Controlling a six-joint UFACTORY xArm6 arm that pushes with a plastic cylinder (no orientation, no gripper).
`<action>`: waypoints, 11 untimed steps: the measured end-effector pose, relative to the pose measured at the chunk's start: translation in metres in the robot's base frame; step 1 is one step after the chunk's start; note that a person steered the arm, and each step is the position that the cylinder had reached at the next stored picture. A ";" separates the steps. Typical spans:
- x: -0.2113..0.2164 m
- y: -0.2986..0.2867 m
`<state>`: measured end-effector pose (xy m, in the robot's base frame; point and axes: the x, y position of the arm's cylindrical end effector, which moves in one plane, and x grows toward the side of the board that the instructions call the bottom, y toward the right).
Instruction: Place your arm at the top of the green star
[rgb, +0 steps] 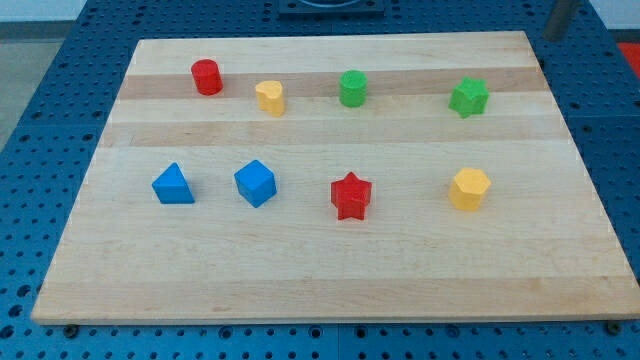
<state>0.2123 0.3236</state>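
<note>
The green star (469, 96) sits in the upper right of the frame, on the far row of the wooden desk (330, 270), with open board on all its sides. Just above it lies a narrow band of bare wood before the desk's top edge; that band is the place the task names.

At the frame's top right corner a dark rod-like shape (559, 18) shows beyond the desk's edge; it is probably the arm's rod, but its lower end cannot be made out with certainty, so the tip's exact place relative to the blocks cannot be told. The end effector is a plain rod with nothing to open or close, and it holds nothing.

To do the step well, the tip should probably come in from the upper right, along the top edge, and stop in that band directly above the star, near it but not touching, so the star is not nudged down the board.

The green cylinder (353, 88) stands well to the star's left, and the yellow hexagonal block (469, 188) lies well below it in the near row. Neither lies on that approach.
</note>
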 end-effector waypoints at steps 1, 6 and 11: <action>0.019 -0.048; 0.012 -0.100; 0.076 -0.140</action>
